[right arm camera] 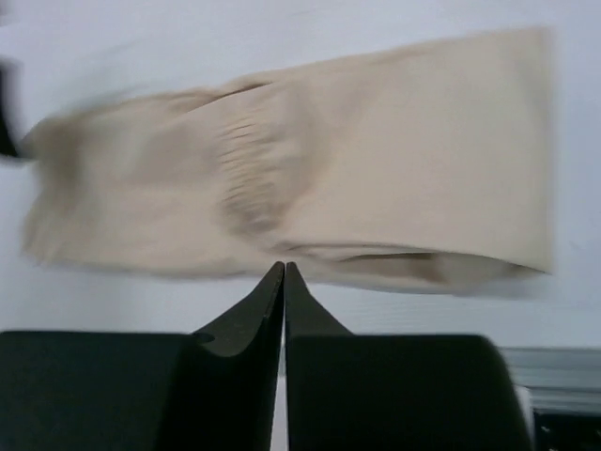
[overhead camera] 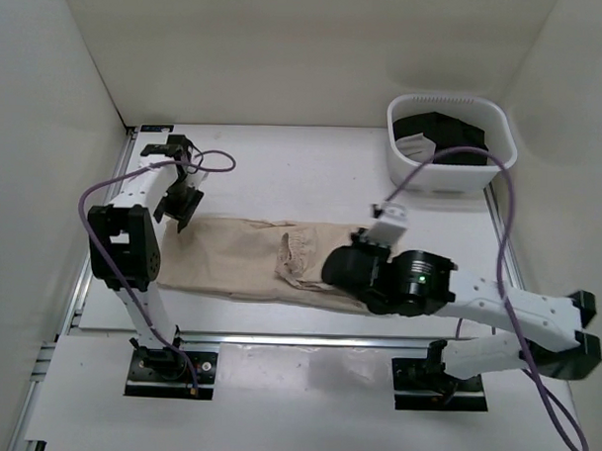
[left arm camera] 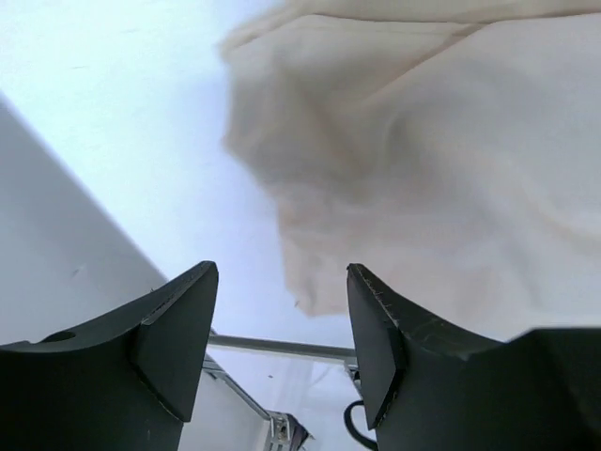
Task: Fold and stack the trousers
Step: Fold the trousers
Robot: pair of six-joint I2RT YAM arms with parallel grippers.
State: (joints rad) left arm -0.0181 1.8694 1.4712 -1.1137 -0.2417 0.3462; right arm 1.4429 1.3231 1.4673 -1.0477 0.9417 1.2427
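The right jaws are pressed shut, their two black fingers meeting in a point with nothing visibly between them, high above the light beige cotton trousers. The left jaws stand open and empty, dark fingers apart above the white worktop, with one end of the cloth just beyond their tips. From above, the trousers lie flat across the middle of the worktop as one long wrinkled band, the legs apparently laid one on the other, with a gathered elastic end showing near the middle. The lengthwise fold looks done, and the step in hand seems to be the fold end over end. That likely calls for the left jaws to drop onto the left end, pinch both layers and carry them toward the right. The right arm's wrist hides the band's right end, so waistband or cuffs there cannot be told. Both wrist views are blurred. A white plastic basket holding black clothing stands well apart at the far right corner.
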